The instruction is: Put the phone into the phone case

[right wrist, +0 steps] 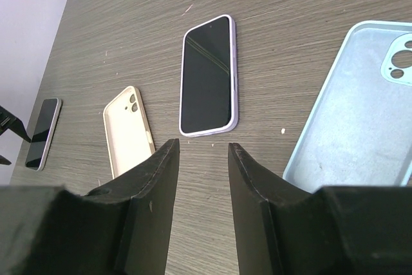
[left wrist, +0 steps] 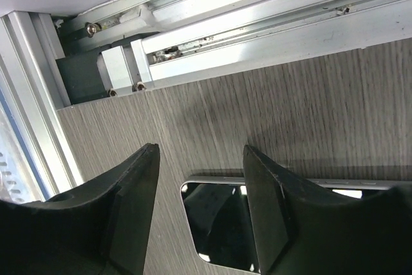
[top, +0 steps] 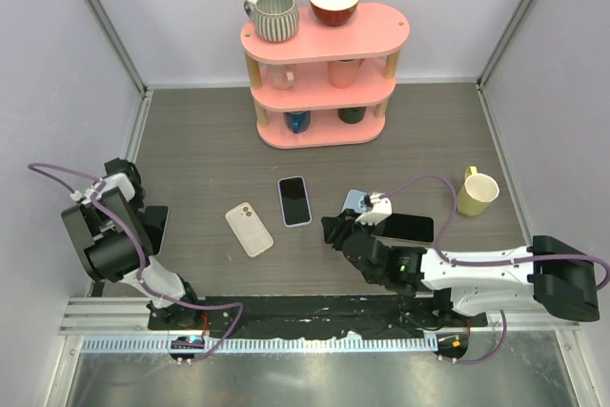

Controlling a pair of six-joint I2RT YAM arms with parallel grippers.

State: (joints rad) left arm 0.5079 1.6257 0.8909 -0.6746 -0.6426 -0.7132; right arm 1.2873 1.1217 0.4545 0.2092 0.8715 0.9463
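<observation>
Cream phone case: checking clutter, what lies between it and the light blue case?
A lilac-edged phone, screen up, between cream phone case and light blue case; right wrist view shows it.

Blue case point(right wrist: 357, 120) cut off at frame edge, probably halfway.

Bright, even light with soft shadows; glare streaks the aluminium rail point(left wrist: 270, 4).

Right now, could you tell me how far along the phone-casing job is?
Done: a lilac-cased phone lies mid-scene, apparently seated. In hand: the left gripper hangs open over a bare phone at the far left, not gripping it. Left: lifting it into the empty cream case or blue case; the right gripper is empty.
</observation>
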